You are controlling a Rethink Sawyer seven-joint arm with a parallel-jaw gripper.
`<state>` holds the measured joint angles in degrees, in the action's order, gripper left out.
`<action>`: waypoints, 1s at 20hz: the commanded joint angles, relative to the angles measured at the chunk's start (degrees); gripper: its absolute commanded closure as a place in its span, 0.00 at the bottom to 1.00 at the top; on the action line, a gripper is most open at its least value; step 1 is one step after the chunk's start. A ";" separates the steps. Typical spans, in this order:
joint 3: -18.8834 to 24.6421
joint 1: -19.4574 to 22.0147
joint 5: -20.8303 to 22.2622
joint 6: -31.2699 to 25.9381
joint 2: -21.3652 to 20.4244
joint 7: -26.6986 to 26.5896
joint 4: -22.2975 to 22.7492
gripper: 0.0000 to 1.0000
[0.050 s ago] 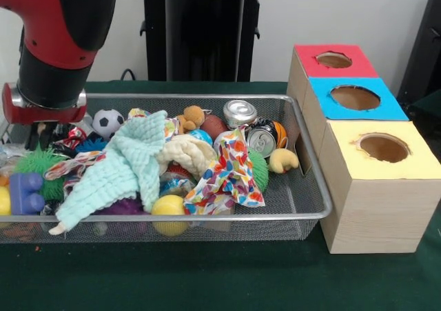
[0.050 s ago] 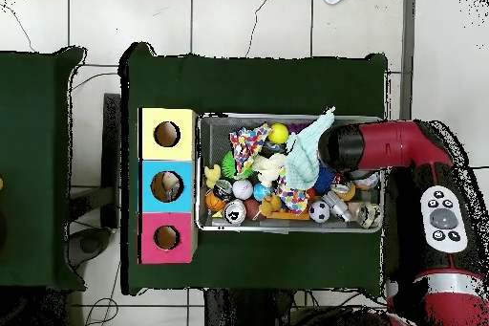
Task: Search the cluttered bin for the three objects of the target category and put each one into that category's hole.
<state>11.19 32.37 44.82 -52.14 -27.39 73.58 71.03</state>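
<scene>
My gripper (image 1: 41,133) hangs under the red and black arm (image 1: 58,45) at the left end of the wire bin (image 1: 310,187), low among the toys; its tips are hidden. The bin holds a mint cloth (image 1: 127,169), a cream cloth (image 1: 189,152), a confetti-patterned cloth (image 1: 227,176), two silver cans (image 1: 240,111) (image 1: 262,140), a soccer ball (image 1: 107,122), a yellow ball (image 1: 169,207) and a yellow duck (image 1: 282,161). Beside the bin stands a wooden box with a red hole (image 1: 334,59), a blue hole (image 1: 355,97) and a yellow hole (image 1: 384,147). From above, the arm (image 2: 377,145) covers the bin's right end.
A blue block (image 1: 26,192), a green spiky ball (image 1: 38,163) and a small teddy bear (image 1: 191,118) also lie in the bin. Something pale sits inside the blue hole (image 2: 167,186) in the overhead view. Green cloth (image 1: 207,276) covers the table.
</scene>
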 commanded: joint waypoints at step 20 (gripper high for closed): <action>1.42 -3.74 -8.85 -7.08 -9.23 1.35 13.97 1.00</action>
<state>11.14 31.69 40.17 -52.15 -33.72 73.58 79.10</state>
